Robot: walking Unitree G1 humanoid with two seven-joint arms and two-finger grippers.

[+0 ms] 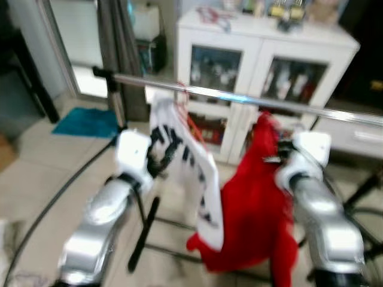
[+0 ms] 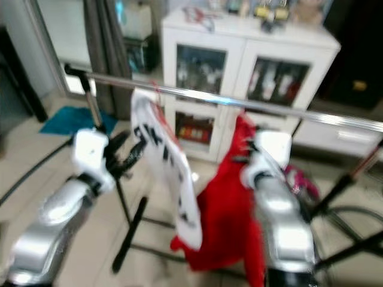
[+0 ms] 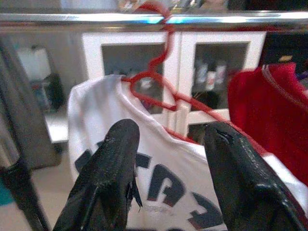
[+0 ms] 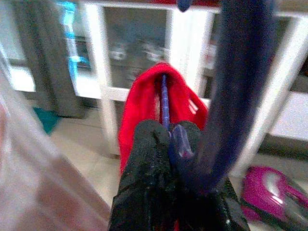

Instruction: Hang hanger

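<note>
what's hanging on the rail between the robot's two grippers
A white shirt with black lettering on a red plastic hanger, hooked over the chrome rail, hangs between the left gripper and right gripper; the eye views show it.

From my head camera I see a chrome rail [image 1: 251, 100] running across the frame, its upright post [image 1: 114, 95] at the left end. A white shirt with black lettering [image 1: 191, 173] hangs from the rail on a red hanger [image 1: 182, 95]. My left claw [image 1: 160, 156] is raised against that shirt's near edge, fingers spread. Just beside the shirt, a red garment [image 1: 257, 209] droops below the rail, its top bunched at my right claw [image 1: 276, 156]; those fingers are closed on a blue hanger. Behind the rail stands a white glass-doored cabinet [image 1: 263, 72]. A teal mat [image 1: 87, 122] lies on the tiled floor [image 1: 36, 179] at left.
</note>
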